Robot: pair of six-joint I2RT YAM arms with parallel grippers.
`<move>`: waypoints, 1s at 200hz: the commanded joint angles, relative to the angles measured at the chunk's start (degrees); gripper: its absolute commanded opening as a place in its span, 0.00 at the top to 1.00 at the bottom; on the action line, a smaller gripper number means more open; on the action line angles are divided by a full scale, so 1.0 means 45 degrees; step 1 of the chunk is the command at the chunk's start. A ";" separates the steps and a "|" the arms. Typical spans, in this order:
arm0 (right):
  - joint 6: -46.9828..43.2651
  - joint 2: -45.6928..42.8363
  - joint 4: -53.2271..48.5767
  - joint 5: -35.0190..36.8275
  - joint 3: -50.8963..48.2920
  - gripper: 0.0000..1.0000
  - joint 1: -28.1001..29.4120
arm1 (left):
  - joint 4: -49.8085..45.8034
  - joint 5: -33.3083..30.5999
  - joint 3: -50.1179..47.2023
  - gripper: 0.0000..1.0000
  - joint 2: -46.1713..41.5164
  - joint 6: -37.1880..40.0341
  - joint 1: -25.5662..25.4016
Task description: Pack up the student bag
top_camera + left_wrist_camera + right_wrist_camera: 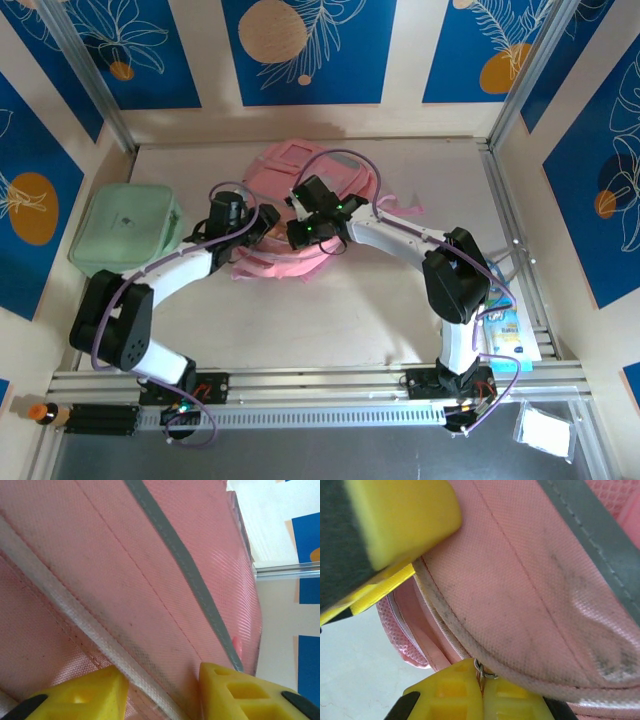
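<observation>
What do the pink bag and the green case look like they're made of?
The bag looks like woven synthetic fabric, maybe nylon or polyester: fine weave grain, stitched seams, slight sheen, some scuffs. The case looks like smooth matte plastic, possibly silicone; it's too distant to say.

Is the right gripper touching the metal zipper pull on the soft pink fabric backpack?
Touching. Right wrist view: right gripper pinches the zipper pull at the backpack seam.

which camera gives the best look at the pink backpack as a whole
Top view: the backpack appears nearly whole, outline and straps. The left wrist view gives close-up fabric with a grey stripe; the right wrist view, a seam and the zip pull.
</observation>
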 commanded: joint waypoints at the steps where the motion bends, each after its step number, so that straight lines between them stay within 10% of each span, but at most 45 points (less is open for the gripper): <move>1: -0.0082 -0.0345 -0.0043 -0.0264 -0.0257 1.00 0.0211 | 0.0450 0.0092 0.0312 0.63 0.0198 -0.0248 -0.0107; 78: -0.1665 -0.2187 0.0321 0.0758 -0.2754 1.00 -0.0862 | -0.0028 -0.0379 0.0560 1.00 0.0131 0.0595 0.0092; 200: -0.2634 -0.0938 -0.1443 0.0645 -0.0589 0.95 -0.2869 | -0.2224 0.0544 0.0794 1.00 -0.0017 0.2652 0.0682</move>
